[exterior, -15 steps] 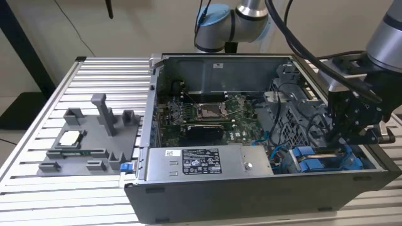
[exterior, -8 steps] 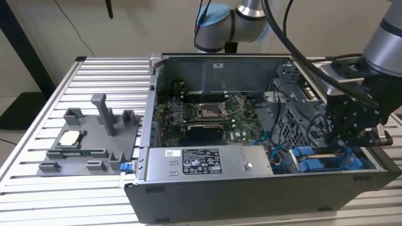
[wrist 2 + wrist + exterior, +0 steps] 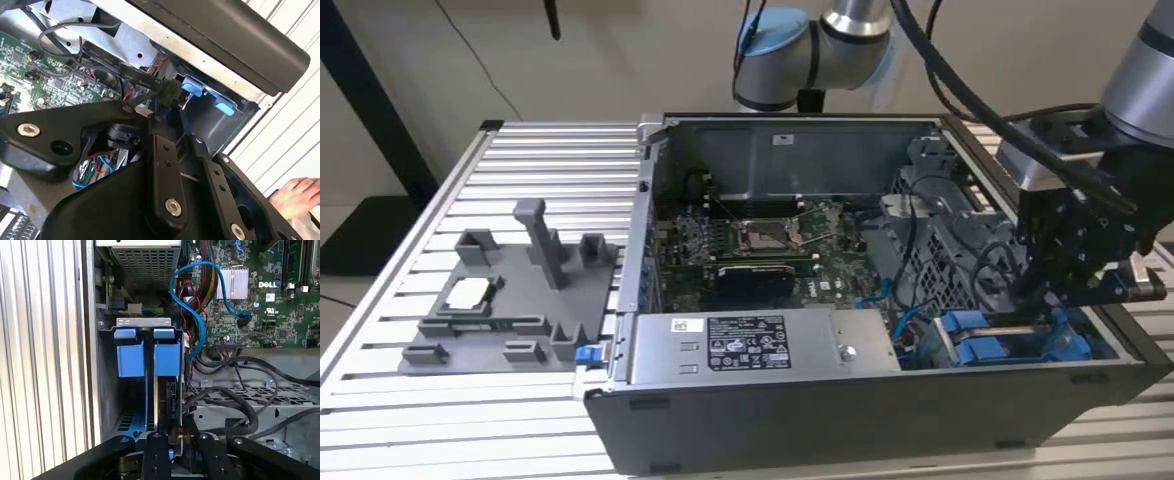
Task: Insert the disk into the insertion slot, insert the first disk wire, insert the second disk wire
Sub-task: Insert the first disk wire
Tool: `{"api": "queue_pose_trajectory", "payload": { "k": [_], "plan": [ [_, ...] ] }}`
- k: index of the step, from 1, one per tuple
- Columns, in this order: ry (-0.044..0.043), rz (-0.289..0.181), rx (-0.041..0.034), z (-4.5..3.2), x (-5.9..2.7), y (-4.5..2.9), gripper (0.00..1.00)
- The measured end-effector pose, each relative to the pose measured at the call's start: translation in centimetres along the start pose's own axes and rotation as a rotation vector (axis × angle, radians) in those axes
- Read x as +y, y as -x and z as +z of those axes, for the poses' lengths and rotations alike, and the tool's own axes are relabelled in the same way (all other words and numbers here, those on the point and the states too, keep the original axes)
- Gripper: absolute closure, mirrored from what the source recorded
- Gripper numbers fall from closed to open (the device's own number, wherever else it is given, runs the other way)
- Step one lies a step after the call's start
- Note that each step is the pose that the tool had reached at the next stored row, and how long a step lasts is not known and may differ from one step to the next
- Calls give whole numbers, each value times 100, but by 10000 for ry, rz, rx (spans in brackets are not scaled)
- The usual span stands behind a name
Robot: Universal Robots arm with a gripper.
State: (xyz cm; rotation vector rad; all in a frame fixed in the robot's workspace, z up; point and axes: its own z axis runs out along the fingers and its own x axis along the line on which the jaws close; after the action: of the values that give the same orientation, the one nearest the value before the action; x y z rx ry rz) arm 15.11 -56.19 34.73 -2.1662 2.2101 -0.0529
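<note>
The disk [image 3: 159,395] stands edge-on in the insertion slot [image 3: 107,390], with its blue carrier tabs [image 3: 167,357] at the bay's mouth. In the exterior view the slot [image 3: 1001,345] lies in the open computer case's near right corner. My gripper [image 3: 1047,300] reaches down into that corner. In both wrist views its black fingers are shut on the black connector [image 3: 172,397] of a flat black disk wire [image 3: 137,77]. The connector [image 3: 167,90] is pressed against the disk's rear edge, beside the blue tabs [image 3: 192,86]. How deep it sits is hidden by the fingers.
A grey power supply box [image 3: 747,345] with a sticker fills the case's front, with the motherboard [image 3: 761,240] behind it. A blue cable [image 3: 195,315] and black wire loops [image 3: 240,405] crowd the bay. A dark grey holder tray [image 3: 507,300] sits at the exterior view's left. A hand [image 3: 295,195] rests outside the case.
</note>
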Motion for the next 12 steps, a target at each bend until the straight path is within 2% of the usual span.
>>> {"api": "queue_pose_trajectory", "payload": {
  "k": [9, 12],
  "plan": [
    [0, 1, -2, -403, -18, 4, 73],
    [0, 0, -3, -418, -18, 4, 73]
  ]
}}
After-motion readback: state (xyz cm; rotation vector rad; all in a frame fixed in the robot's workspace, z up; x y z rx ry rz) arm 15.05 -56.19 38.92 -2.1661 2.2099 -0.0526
